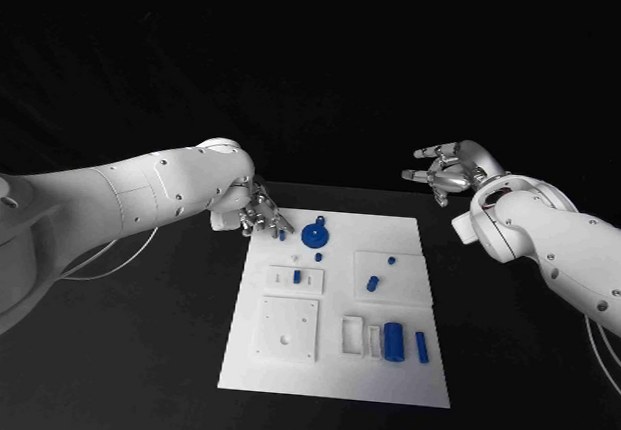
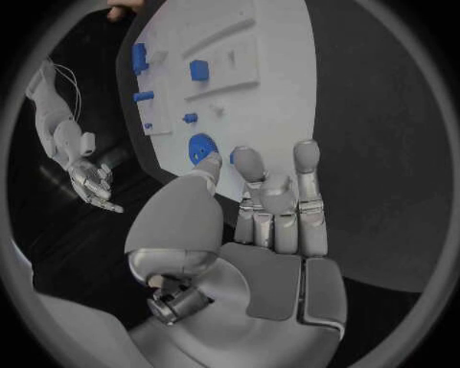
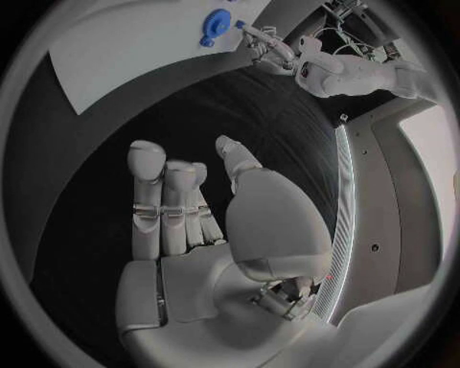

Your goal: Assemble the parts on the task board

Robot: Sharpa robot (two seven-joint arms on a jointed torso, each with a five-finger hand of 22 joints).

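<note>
The white task board (image 1: 334, 372) lies in the middle of the black table. A round blue part (image 1: 315, 238) sits near its far edge, and several small blue parts (image 1: 370, 283) and a blue cylinder (image 1: 392, 342) lie further toward me. My left hand (image 1: 260, 214) hovers at the board's far left corner, fingers extended and holding nothing. The left wrist view shows this hand (image 2: 273, 207) just short of the round blue part (image 2: 202, 146). My right hand (image 1: 444, 170) is raised beyond the board's far right corner, fingers apart and empty (image 3: 192, 207).
White raised blocks (image 1: 288, 329) with holes stand on the board (image 2: 268, 84). Black table surface (image 1: 142, 342) lies on both sides of the board. The right wrist view shows the board's far edge (image 3: 125, 46) and my left hand (image 3: 268, 50) beside it.
</note>
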